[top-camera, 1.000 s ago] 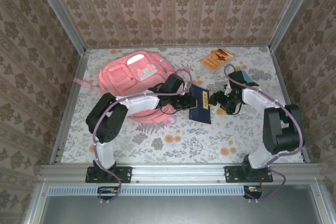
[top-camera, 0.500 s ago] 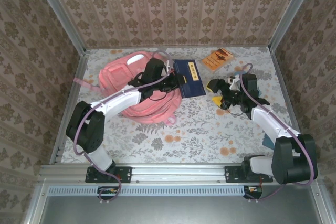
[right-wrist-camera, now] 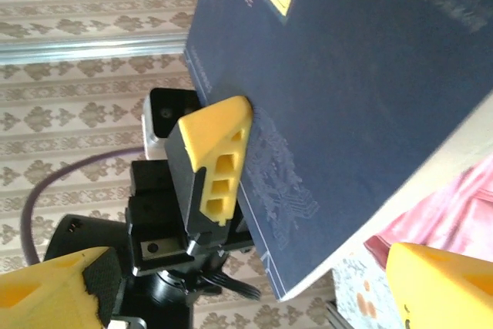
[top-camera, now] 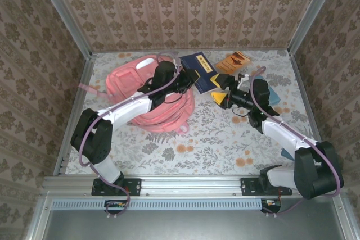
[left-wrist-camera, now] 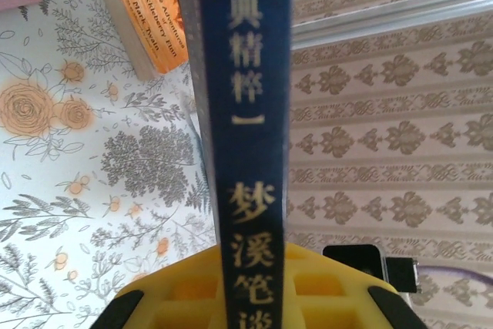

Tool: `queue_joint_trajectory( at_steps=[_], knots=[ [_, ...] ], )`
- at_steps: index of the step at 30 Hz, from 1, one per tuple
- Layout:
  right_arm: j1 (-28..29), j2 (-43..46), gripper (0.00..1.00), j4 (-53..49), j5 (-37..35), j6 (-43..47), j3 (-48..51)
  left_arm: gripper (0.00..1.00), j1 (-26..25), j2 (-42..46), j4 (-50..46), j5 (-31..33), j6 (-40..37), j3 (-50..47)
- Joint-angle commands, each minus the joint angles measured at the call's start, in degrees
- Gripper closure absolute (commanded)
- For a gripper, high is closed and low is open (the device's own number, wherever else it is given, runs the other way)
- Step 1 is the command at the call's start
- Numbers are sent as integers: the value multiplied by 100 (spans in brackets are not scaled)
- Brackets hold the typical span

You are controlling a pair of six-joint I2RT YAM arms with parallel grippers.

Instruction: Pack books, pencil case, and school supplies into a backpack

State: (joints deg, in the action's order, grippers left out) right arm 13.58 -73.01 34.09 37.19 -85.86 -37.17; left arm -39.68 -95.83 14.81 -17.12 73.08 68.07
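left hand [top-camera: 190, 77]: clamped, arm stretched forward | right hand [top-camera: 223, 89]: jaws wide, arm reaching forward-left

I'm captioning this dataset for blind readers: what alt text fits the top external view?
The left tool grips a navy book beside the pink backpack, and the right tool stands open close to the book. An orange booklet lies on the floral table near the far wall.

Gold characters are printed down the narrow blue face of the navy book [left-wrist-camera: 254, 152]: 典精粹一, then 梦溪笔; the characters above and below these are cut off. On the orange booklet [left-wrist-camera: 146, 25], near the tabletop's far edge, "The Adventures", "Huckleberry Finn" and "Mark Twain" are printed in dark letters.
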Motion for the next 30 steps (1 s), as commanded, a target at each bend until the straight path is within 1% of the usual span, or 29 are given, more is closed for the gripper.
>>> queue_joint_trajectory(
  at_steps=[1, 5, 14, 16, 19, 23, 26, 27, 29, 30],
  knots=[
    [135, -228, 14, 882, -500, -504, 109, 100, -80, 349, 591, 274, 358, -117],
    [256, -434, 19, 1372, -707, -716, 151, 100, -67, 465, 758, 390, 446, -238],
    [304, -626, 35, 1778, -1004, -898, 70, 100, -107, 552, 969, 346, 648, -354],
    [303, -818, 37, 1885, -1092, -957, 59, 100, -110, 574, 1024, 307, 699, -404],
    [303, -846, 44, 1975, -1180, -961, 32, 100, -119, 615, 1024, 306, 734, -497],
    [304, -763, 56, 1862, -1249, -830, 16, 100, -110, 704, 1024, 323, 774, -692],
    [308, -706, 73, 1507, -1258, -693, -25, 99, -95, 770, 963, 252, 745, -804],
    [311, -707, 77, 1328, -1263, -635, -44, 93, -87, 791, 890, 224, 711, -835],
    [311, -475, 88, 901, -1286, -423, -108, 77, -57, 847, 705, 184, 633, -884],
    [303, -409, 90, 619, -1316, -273, -136, 68, -31, 886, 557, 166, 580, -918]
  ],
)
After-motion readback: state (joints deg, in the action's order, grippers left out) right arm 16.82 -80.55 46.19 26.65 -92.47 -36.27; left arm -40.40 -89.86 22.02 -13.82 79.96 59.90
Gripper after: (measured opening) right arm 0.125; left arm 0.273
